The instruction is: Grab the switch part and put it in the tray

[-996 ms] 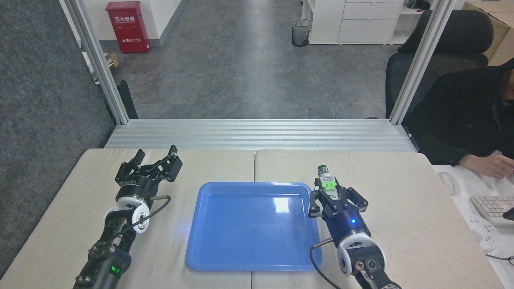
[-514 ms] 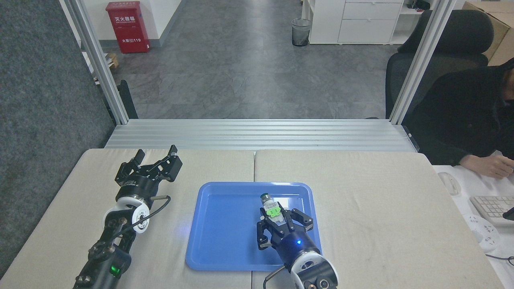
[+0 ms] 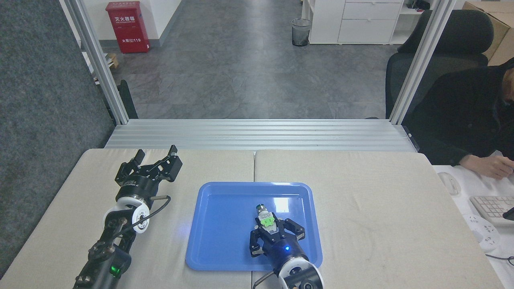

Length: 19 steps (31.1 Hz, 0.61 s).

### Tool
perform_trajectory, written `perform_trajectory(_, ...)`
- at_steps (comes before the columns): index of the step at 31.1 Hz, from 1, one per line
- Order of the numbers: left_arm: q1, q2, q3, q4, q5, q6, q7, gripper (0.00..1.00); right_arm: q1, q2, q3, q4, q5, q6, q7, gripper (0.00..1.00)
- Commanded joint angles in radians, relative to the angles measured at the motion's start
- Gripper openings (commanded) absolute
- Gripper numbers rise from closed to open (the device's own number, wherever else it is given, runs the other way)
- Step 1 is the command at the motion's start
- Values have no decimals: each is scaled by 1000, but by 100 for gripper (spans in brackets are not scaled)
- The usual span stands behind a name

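Observation:
The blue tray (image 3: 225, 224) lies flat in the middle of the table. My right gripper (image 3: 270, 227) is over the tray's right half, shut on the switch part (image 3: 265, 217). The part's green clip shows just beyond the fingers and its dark round end points away from me. I cannot tell whether the part touches the tray floor. My left gripper (image 3: 156, 154) rests open over the table at the left, well clear of the tray, with nothing between its fingers.
A person in black sits at the right by a desk with a keyboard (image 3: 492, 208). An aluminium rail (image 3: 257, 134) runs along the table's far edge. Bare table lies on both sides of the tray.
My right gripper carried the switch part leftward from beside the tray's right rim to over the tray, then slightly nearer to me and lower. The left arm stayed still.

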Motion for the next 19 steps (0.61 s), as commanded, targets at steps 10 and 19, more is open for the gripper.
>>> perform_trajectory(10,-1,0,-1,0,0,0,1,100,-88,28,-291,40,-141,-158,-140,99)
perform_trajectory(19,1,0,-1,0,0,0,1,100,-237,-228,-557,35,-163,-286,-243,98)
